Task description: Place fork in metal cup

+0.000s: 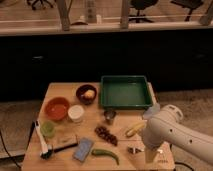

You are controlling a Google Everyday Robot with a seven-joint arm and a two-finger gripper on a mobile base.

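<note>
Wooden table (61, 89) fills the lower part of the camera view. At its front right corner the white arm bends down, and the gripper (151, 158) sits low over the board there. Whether it is open or closed cannot be told, since the arm covers it. Just left of it a short silvery bit of the fork (132, 149) lies flat on the wood, with the rest hidden behind the arm.

Along the same front edge lie a green pepper (106, 153), a blue packet (83, 148) and a white-handled brush (40, 140) with a black head.

A step further back are a yellow banana (135, 130) near the arm, a dark bunch of grapes (105, 134) and a green cup (47, 129) at the left.

The metal cup (109, 116) stands upright near the middle of the table, apart from the fork. To its left are a white cup (75, 113) and an orange bowl (56, 108).

Furthest back sit a brown bowl (86, 93) holding something pale and a green tray (125, 91).
</note>
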